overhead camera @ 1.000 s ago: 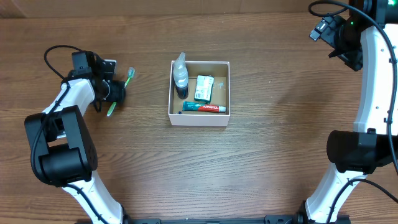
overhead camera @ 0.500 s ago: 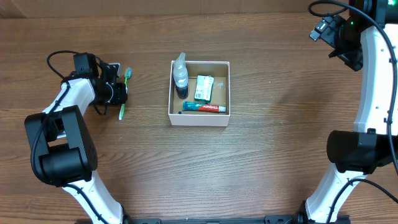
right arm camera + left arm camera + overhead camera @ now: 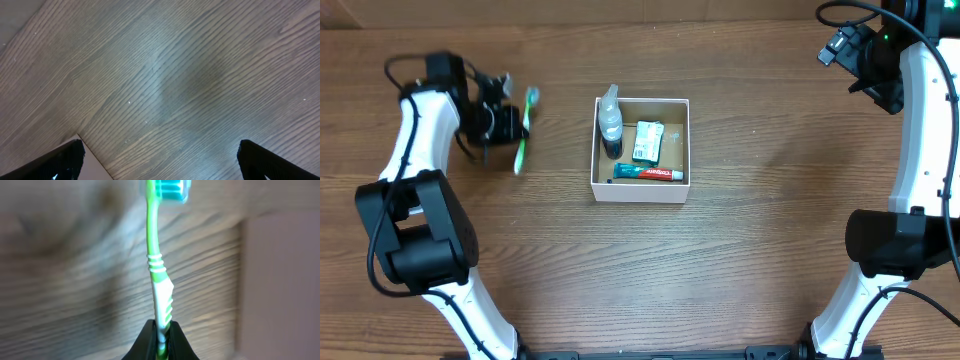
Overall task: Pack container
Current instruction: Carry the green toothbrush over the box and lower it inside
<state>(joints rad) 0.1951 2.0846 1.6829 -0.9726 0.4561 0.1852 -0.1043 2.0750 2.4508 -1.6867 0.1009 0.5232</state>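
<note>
Green toothbrush (image 3: 159, 280), head cut off, clamped in left hand (image 3: 160, 329) | right hand (image 3: 160, 150) apart, mostly out of frame | container (image 3: 640, 192) apart from both

Soft even light; motion blur smears the table (image 3: 75, 280) behind the left tool (image 3: 161, 332).

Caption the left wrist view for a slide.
Left jaws pinching a green-and-white toothbrush by the middle of its handle, over the wooden table.

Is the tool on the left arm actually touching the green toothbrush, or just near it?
Touching. The left wrist view shows the left tool shut on the toothbrush, with the middle of the handle clamped in it and no gap showing.
</note>
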